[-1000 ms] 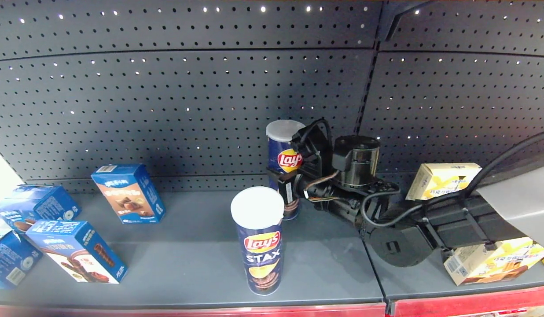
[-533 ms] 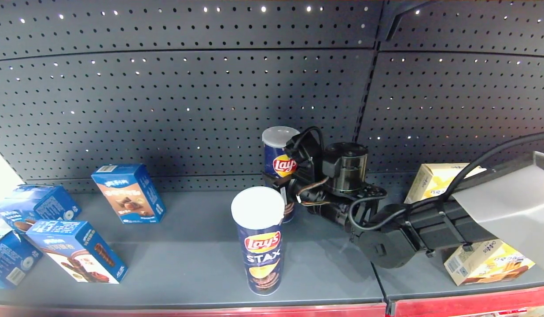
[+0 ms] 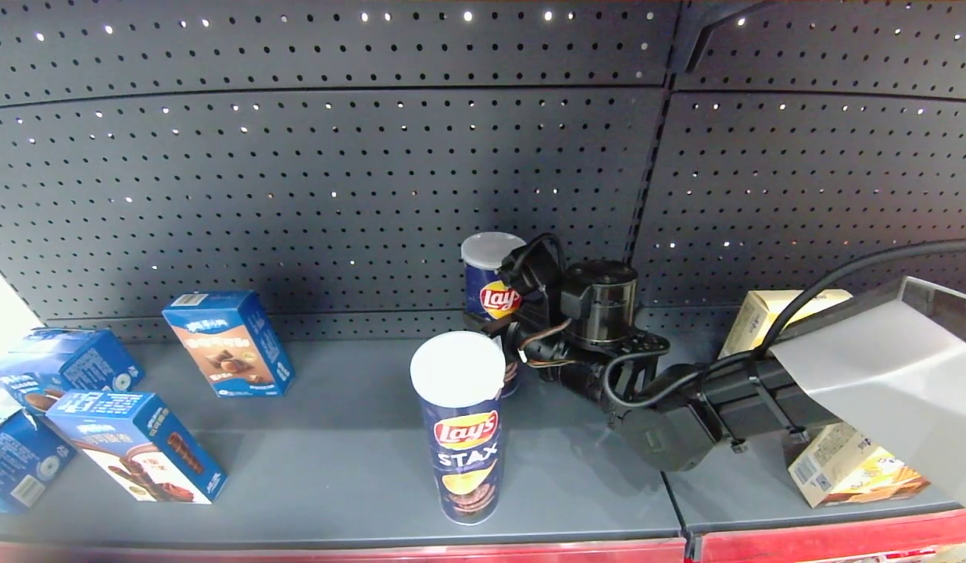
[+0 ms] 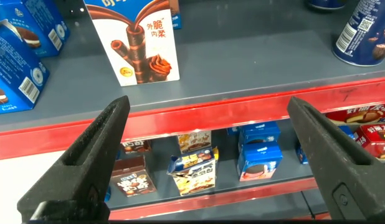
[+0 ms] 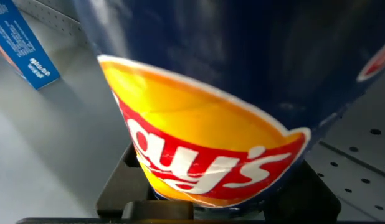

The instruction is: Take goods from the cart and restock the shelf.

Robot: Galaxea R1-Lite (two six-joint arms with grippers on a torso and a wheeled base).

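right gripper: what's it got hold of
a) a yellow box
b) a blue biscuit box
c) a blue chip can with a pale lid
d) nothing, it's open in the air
c: in the head view the right gripper is closed around the rear chip can, which stands upright near the back panel.

Mid-left shelf (image 3: 342, 438): open run betw. brown-front box (image 3: 227, 342) & front can (image 3: 457, 426).
Ctr: front can upright nr front edge; rear can (image 3: 489, 291) close behind.
Right: arm (image 3: 686, 407) lies across shelf; yellow boxes (image 3: 838, 469) around it.
Far left: blue boxes (image 3: 65, 361) clustered.
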